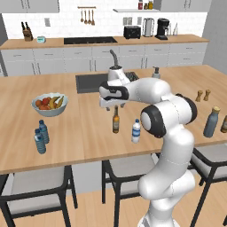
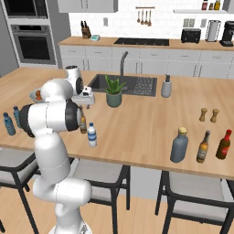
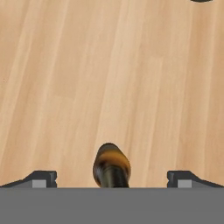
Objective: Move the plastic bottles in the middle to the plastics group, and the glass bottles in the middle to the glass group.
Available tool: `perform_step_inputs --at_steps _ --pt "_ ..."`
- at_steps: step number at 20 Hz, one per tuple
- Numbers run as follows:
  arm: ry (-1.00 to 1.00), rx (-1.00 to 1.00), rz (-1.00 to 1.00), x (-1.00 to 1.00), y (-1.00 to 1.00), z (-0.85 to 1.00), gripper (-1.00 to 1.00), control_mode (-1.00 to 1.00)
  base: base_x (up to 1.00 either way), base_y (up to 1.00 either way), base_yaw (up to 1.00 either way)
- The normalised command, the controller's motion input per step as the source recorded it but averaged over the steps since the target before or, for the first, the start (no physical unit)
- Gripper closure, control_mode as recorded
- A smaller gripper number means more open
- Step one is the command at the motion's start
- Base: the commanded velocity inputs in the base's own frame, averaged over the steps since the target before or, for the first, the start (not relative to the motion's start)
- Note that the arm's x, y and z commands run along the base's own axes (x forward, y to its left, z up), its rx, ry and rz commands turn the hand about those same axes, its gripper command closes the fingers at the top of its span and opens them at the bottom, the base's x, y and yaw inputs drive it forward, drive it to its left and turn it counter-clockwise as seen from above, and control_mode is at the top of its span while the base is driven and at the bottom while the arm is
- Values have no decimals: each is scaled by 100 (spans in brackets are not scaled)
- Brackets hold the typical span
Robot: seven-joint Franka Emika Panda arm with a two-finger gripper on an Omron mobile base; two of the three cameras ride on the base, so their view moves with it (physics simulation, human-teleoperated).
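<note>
Your gripper [image 3: 112, 177] hung with its two dark fingertips [image 3: 41, 178] spread wide apart, directly above the slim amber-brown bottle [image 1: 115, 120]. From the hand camera you looked straight down on that bottle's rounded, glossy brown top, centred between the tips and touched by neither. The bottle stood upright on the long wooden counter [image 1: 84, 133], whose pale, smooth planks ran in straight grain.

Taking the amber bottle as your landmark: just to its right stood the small clear water bottle [image 1: 136, 131], a ribbed plastic cylinder with a blue cap and a blue-and-white label. Well to its left, near the counter's front edge, the two blue-tinted plastic bottles [image 1: 41, 136] stood close together, alike in shape, with blue caps. Behind those sat a round grey bowl of fruit [image 1: 49, 104]. Far to the amber bottle's right stood the tall grey-blue bottle [image 2: 179, 145], matte, broad-shouldered, with a tan cap; beside it was a dark brown glass bottle [image 2: 203, 147] and then a red one [image 2: 223, 145]. Behind that cluster were two small wooden shakers [image 2: 208, 114].

Beyond the amber bottle lay the dark sink [image 2: 132, 85], with a spiky green plant in a pot [image 2: 114, 92] at its near rim and a grey soap dispenser [image 2: 166, 87] on its right. Your own white arm hid part of the counter around the amber bottle in both base views.
</note>
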Motion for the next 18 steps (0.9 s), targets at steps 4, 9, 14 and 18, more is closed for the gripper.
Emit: perform_step_inputs --at_steps 4,9,14,18 --pt "0 -1 0 0 -4 0 -100 -100 0 0 0" --pt "0 0 0 0 -2 0 -100 -100 0 0 0" --pt "0 0 0 -4 0 -1 -100 -100 0 0 0" --pt "0 0 0 -3 0 0 -100 -100 0 0 0"
